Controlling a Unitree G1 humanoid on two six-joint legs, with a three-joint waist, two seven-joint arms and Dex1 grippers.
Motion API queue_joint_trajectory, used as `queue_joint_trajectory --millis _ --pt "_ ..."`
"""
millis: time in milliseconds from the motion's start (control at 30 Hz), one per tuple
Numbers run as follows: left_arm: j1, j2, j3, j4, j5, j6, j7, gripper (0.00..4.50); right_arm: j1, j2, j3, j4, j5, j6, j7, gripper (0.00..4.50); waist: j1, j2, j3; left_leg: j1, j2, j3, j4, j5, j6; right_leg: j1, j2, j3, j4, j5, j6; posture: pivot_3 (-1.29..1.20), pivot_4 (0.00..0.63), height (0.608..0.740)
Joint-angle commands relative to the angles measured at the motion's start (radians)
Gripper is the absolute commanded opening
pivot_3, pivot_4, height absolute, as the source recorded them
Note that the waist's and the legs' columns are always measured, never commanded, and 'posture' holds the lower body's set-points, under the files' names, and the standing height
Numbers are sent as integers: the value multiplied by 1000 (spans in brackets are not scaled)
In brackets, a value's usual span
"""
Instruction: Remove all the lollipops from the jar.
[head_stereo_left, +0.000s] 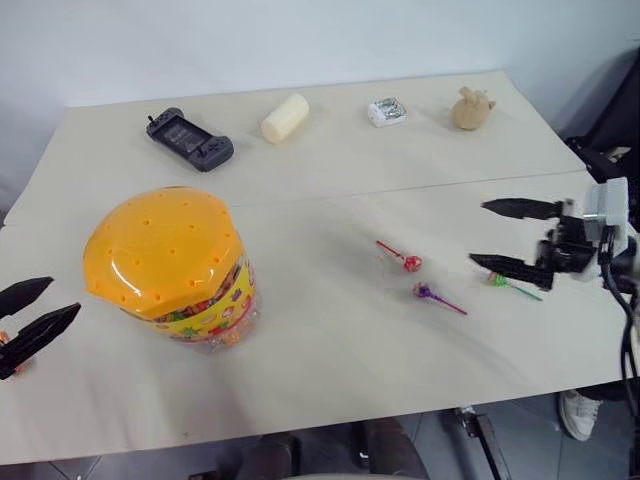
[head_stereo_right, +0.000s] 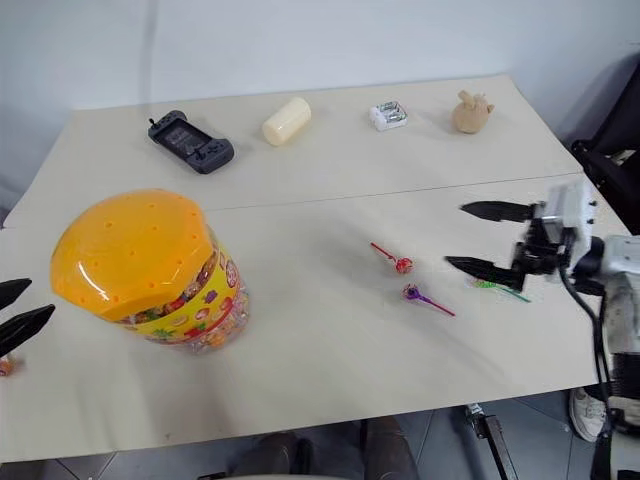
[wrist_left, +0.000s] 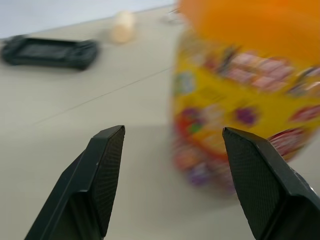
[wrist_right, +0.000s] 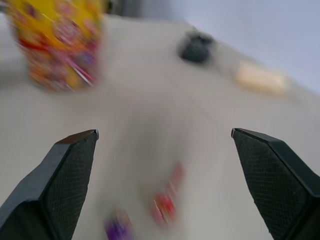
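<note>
While the jar (head_stereo_left: 170, 265) stood on the near left of the table (head_stereo_left: 330, 360) in the left eye view, its orange domed lid was on, and three lollipops lay well apart from it on the right: a red lollipop (head_stereo_left: 411, 263), a purple lollipop (head_stereo_left: 424, 291) just beside it, and a green-sticked lollipop (head_stereo_left: 498, 280) by the lower finger of the right gripper (head_stereo_left: 505, 236). That gripper's fingers were spread wide with nothing between them. The left gripper (head_stereo_left: 30, 313) sat at the table's left edge, its fingers parted and empty; a small orange-red thing beneath it was cut off by the frame, and I could not tell what it was.

From the right eye view the same layout held, and a game controller (head_stereo_right: 191, 141), a cream cylinder (head_stereo_right: 286, 120), a small packet (head_stereo_right: 388, 115) and a tan figure (head_stereo_right: 471, 112) lay along the far side.

Seen from the left wrist, the jar loomed close beyond spread fingers, its label blurred.

Through the right wrist view, blurred red and purple sweets lay between wide fingers.

Judging by looks, the lollipops would be light, with hard heads under slick wrappers; the thin stick just below the head seemed the surest hold. The jar looked bulky, smooth and heavy with sweets. No lollipop was standing in the lid's holes.
</note>
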Motion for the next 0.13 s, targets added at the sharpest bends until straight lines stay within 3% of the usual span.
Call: queue_joint_trajectory --millis 33,133 --pt "14 -65 -13 -45 50 -46 83 3311 56 72 53 -178 11 5 -75 4458 3 -2 -1 0 0 0 0 0 0 0 0 0 0 0 0 0 150 740" --pt "44 -149 -32 -119 68 -67 144 3311 128 128 98 -208 -69 -55 -118 4458 14 -2 -1 -3 -1 0 1 -1 2 0 0 0 -4 2 3 0 150 740"
